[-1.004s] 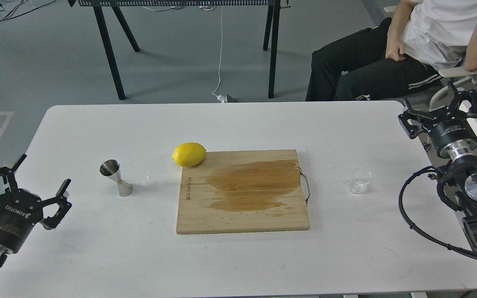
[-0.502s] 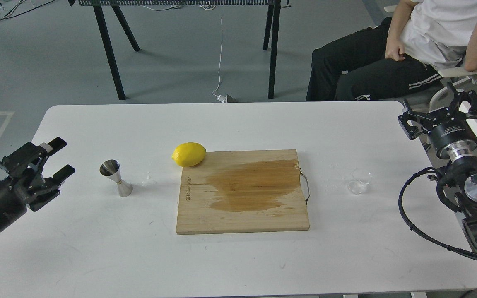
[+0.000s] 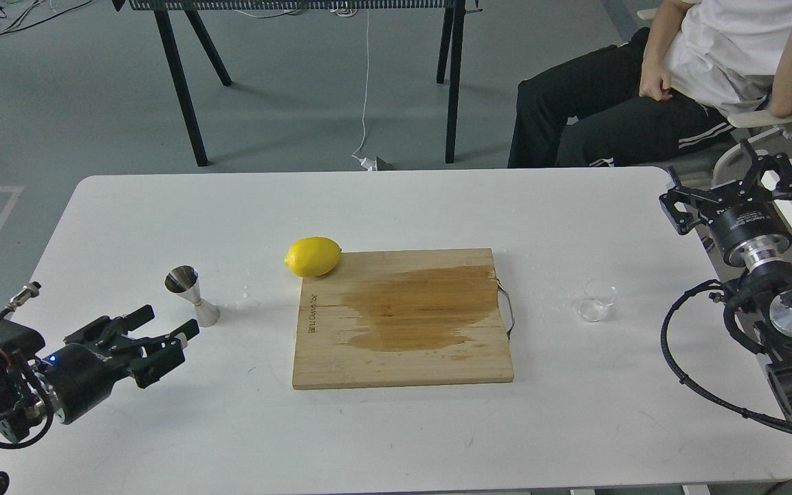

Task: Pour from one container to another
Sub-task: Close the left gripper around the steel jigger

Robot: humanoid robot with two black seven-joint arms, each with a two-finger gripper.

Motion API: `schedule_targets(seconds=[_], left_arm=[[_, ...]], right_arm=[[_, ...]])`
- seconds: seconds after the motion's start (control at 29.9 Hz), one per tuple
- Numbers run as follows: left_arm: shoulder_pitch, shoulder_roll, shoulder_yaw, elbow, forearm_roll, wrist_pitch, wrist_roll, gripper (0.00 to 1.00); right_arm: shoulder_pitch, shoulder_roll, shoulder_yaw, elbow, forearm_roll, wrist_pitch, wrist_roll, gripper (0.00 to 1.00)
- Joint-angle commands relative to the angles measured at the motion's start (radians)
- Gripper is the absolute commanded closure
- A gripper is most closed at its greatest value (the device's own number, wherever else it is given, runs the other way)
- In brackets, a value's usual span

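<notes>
Head view: a white tabletop (image 3: 396, 206) fills most of the frame, with a wooden cutting board (image 3: 403, 320) at its centre carrying a dark wet patch. A lemon (image 3: 313, 256) sits at the board's upper left corner, touching its edge. Left of the lemon stands the steel jigger (image 3: 192, 295), upright on the tabletop. Far over on the right, past the board's metal handle, the tiny clear cup (image 3: 595, 301) stands on the tabletop, well apart from the jigger. The left tool (image 3: 168, 327) reaches in from the lower left of the frame, lying nearly level, its two fingers spread apart and empty, their tips just below and beside the jigger's base without touching it. The right tool (image 3: 729, 184) is at the right edge of the frame, pointing up the picture, its fingers wide apart and holding nothing, well above and right of the cup. A seated person (image 3: 678, 75) occupies the upper right, behind the tabletop.
</notes>
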Motion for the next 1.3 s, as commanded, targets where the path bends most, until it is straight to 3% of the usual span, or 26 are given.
schedule_targets(seconds=[0.0, 0.54, 0.84, 1.0, 1.27], left_arm=[[-0.067, -0.065, 0.044, 0.123, 0.022, 0.070, 0.027, 0.09], [-0.279, -0.255, 0.182, 0.532, 0.022, 0.231, 0.041, 0.15], [-0.306, -0.271, 0.192, 0.548, 0.022, 0.244, 0.061, 0.27], [-0.308, -0.284, 0.192, 0.548, 0.022, 0.250, 0.063, 0.29], [-0.314, -0.286, 0.192, 0.548, 0.022, 0.253, 0.090, 0.43]], right_arm=[[0.000, 0.000, -0.001, 0.000, 0.000, 0.000, 0.000, 0.00], [-0.006, 0.000, -0.003, -0.003, 0.000, 0.000, 0.000, 0.00], [-0.006, 0.000, -0.003, -0.005, -0.002, 0.000, 0.000, 0.00], [-0.005, 0.000, -0.003, -0.005, -0.002, 0.000, 0.000, 0.00], [-0.012, 0.002, -0.004, -0.006, -0.002, 0.000, 0.000, 0.00]])
